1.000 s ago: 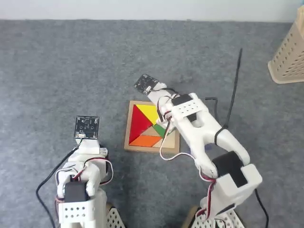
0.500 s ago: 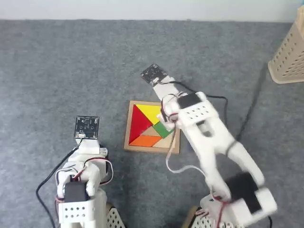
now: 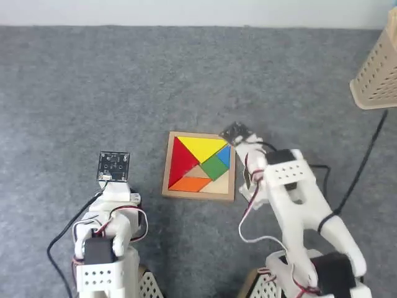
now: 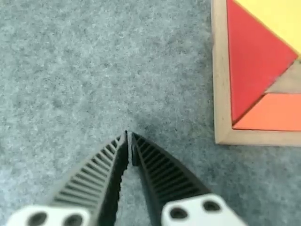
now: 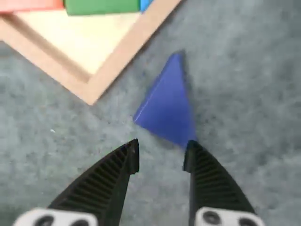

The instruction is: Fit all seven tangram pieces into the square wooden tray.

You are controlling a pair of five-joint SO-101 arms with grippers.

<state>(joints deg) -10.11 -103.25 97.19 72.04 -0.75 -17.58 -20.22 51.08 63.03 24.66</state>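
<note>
blue triangle (image 5: pixel 168 106) on carpet (image 5: pixel 235 70) beside tray (image 5: pixel 128 47) corner; right gripper (image 5: pixel 161 143) spread before it; left gripper (image 4: pixel 129 135) clenched.

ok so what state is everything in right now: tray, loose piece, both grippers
square wooden tray: six pieces seated, one triangular gap at a corner
dark blue triangle piece: flat on the grey carpet beside the tray, not gripped
left gripper: shut, empty, over the carpet
right gripper: open, empty, at the triangle's near edge
</note>
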